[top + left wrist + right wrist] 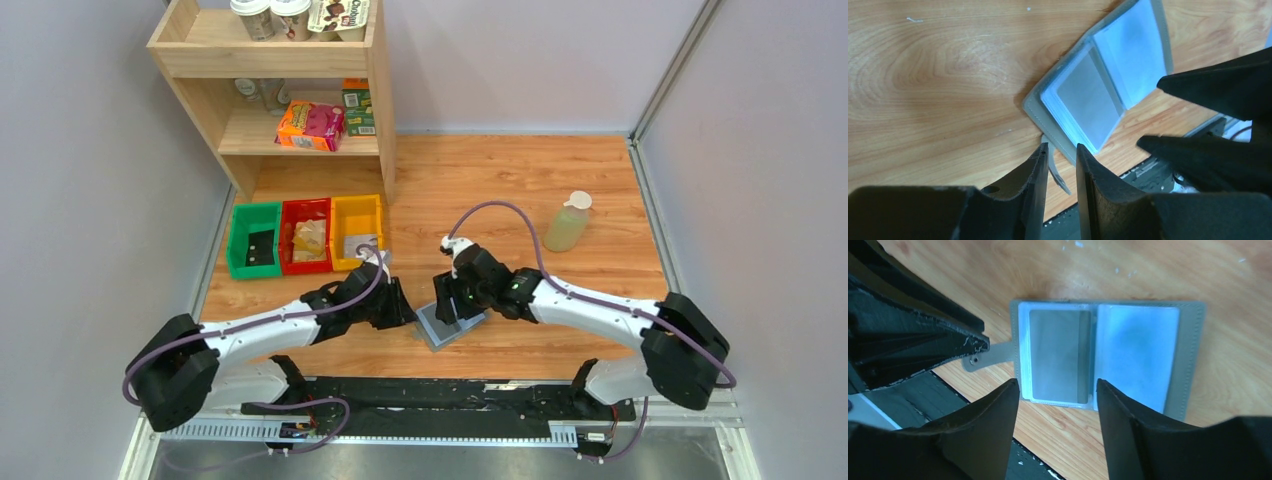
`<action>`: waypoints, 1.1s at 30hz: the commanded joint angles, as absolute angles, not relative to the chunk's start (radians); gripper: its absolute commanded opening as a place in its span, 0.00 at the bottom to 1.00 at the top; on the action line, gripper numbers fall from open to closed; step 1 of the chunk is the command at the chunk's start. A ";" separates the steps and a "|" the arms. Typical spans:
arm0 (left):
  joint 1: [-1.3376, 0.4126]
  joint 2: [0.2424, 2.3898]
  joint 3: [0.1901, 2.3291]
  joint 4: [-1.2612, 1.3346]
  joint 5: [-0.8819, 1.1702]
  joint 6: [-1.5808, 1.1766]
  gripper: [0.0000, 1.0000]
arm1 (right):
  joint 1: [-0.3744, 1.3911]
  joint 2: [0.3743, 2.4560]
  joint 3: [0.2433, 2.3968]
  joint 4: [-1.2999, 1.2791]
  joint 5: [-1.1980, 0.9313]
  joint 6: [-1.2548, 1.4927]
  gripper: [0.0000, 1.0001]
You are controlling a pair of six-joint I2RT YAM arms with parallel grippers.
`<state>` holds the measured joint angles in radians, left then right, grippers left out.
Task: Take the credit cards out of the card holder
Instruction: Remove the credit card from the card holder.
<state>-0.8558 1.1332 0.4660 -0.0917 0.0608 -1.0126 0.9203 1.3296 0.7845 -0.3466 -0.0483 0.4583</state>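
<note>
While the card holder (pixel 1188 360) is lying open under the right gripper (pixel 1058 385): a credit card (pixel 1055 350) is likely being reached for.
Right gripper: still opening, card just ahead of it.
Left gripper (pixel 1061 147): nearly closed at the tab (pixel 993 356); grip unclear.
Next: card edge being pinched, slid out.

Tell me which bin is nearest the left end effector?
The yellow bin, rightmost of the three. The left end effector is right by it; the red bin and green bin lie farther left.

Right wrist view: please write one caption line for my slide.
Open right gripper above the unfolded card holder on the table, one card showing inside.
</note>
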 commanded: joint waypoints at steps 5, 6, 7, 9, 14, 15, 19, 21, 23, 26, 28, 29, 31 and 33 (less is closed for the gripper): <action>-0.861 1.284 0.420 0.087 0.077 -1.086 0.34 | 1.025 1.494 0.877 -0.357 0.077 0.436 0.70; -0.862 1.288 0.405 0.116 0.084 -1.089 0.34 | 1.034 1.511 0.885 -0.363 0.086 0.437 0.70; -0.862 1.299 0.397 0.135 0.087 -1.097 0.34 | 1.043 1.529 0.893 -0.368 0.095 0.440 0.71; -0.861 1.307 0.384 0.147 0.089 -1.100 0.34 | 1.061 1.558 0.910 -0.380 0.126 0.443 0.72; -0.861 1.319 0.357 0.161 0.080 -1.101 0.33 | 1.080 1.617 0.937 -0.420 0.190 0.471 0.71; -0.862 1.321 0.356 0.167 0.080 -1.101 0.32 | 1.081 1.617 0.939 -0.422 0.193 0.472 0.68; -0.861 1.327 0.347 0.175 0.081 -1.103 0.31 | 1.081 1.605 0.948 -0.437 0.193 0.474 0.61; -0.862 1.328 0.342 0.178 0.077 -1.101 0.31 | 1.081 1.592 0.953 -0.443 0.184 0.469 0.60; -0.862 1.327 0.341 0.183 0.077 -1.101 0.31 | 1.081 1.583 0.957 -0.449 0.172 0.466 0.60; -0.862 1.327 0.342 0.183 0.077 -1.100 0.31 | 1.074 1.566 0.957 -0.454 0.146 0.465 0.62; -0.862 1.324 0.344 0.183 0.077 -1.097 0.31 | 1.060 1.548 0.950 -0.454 0.132 0.472 0.63; -0.861 1.324 0.347 0.180 0.077 -1.097 0.31 | 1.049 1.537 0.942 -0.448 0.129 0.476 0.63; -0.862 1.321 0.344 0.178 0.075 -1.095 0.31 | 1.026 1.513 0.925 -0.442 0.114 0.482 0.63; -0.861 1.316 0.344 0.173 0.075 -1.097 0.31 | 0.999 1.491 0.905 -0.430 0.097 0.485 0.62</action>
